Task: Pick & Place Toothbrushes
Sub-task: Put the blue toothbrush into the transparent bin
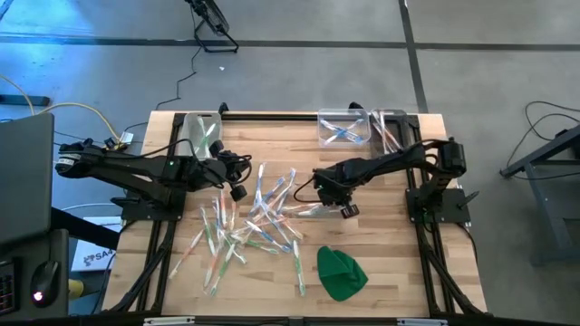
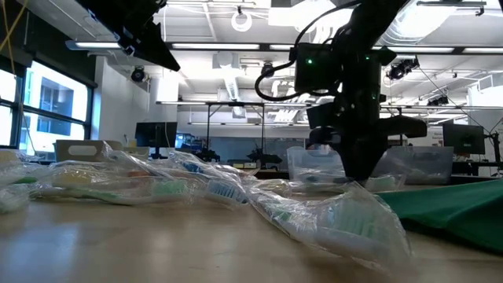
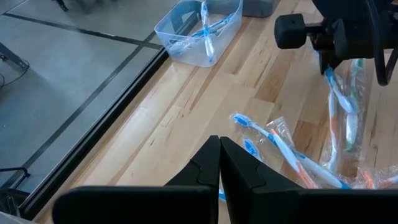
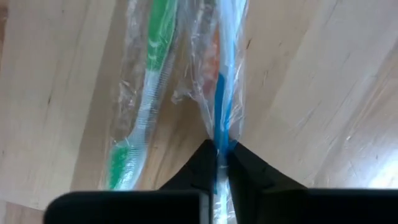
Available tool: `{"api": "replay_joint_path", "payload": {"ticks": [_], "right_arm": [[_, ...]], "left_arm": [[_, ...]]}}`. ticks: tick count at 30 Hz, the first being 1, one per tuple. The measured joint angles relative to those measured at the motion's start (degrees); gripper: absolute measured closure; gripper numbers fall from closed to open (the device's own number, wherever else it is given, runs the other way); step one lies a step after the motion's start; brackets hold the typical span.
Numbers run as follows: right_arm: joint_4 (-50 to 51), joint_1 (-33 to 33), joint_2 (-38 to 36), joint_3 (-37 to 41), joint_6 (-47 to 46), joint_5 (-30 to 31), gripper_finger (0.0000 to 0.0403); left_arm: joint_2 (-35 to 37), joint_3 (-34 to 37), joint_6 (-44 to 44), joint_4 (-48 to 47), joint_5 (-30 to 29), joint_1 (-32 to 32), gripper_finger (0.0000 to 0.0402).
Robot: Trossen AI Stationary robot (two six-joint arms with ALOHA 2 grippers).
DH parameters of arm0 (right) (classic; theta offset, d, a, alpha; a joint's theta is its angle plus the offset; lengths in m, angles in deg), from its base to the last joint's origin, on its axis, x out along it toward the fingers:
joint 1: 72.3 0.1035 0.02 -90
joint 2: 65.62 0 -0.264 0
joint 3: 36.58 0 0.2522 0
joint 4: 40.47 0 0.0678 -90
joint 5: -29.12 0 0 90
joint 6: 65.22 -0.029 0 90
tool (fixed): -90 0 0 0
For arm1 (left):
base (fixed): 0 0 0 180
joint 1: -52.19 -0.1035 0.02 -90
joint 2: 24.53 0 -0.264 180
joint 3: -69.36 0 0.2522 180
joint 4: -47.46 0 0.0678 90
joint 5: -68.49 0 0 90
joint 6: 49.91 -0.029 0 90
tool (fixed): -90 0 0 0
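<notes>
Many wrapped toothbrushes (image 1: 258,222) lie scattered in a heap on the middle of the wooden table. My right gripper (image 1: 337,206) is down at the heap's right edge, shut on a blue toothbrush (image 4: 222,93) in clear wrap. A green toothbrush (image 4: 146,106) lies beside it on the wood. My left gripper (image 1: 237,192) hovers at the heap's far left side, fingers shut (image 3: 219,158) on nothing. Blue toothbrushes lie inside one clear bin (image 3: 186,43) at the far edge. My right gripper (image 4: 219,155) pinches the blue toothbrush by the blue stretch of its handle (image 4: 221,127), wrapper and all, between the two fingertips. It comes from above, pointing down. The rest of the toothbrush (image 3: 339,96) runs on away from the fingers, low over the table.
A green cloth lump (image 1: 342,272) lies near the table's near right. Two clear bins (image 1: 344,127) (image 1: 390,127) stand at the far right edge and another bin (image 1: 201,134) at the far left. Bare wood shows along the near edge and both sides.
</notes>
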Motion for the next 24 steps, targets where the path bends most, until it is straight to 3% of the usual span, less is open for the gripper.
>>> {"api": "replay_joint_path", "payload": {"ticks": [9, 16, 24], "right_arm": [[2.63, 0.36, -7.45, 0.16, -2.52, 4.19, 0.0388], [3.80, 0.42, -18.47, 0.14, -9.06, 4.44, 0.0388], [4.28, 1.34, -31.10, 0.10, -15.43, 9.20, 0.0387]], "left_arm": [[0.00, 0.00, 0.00, -0.02, 0.00, 0.00, 0.0396], [0.00, 0.00, 0.00, -0.01, 0.01, 0.00, 0.0396], [0.00, 0.00, 0.00, 0.02, 0.02, 0.00, 0.0396]]}}
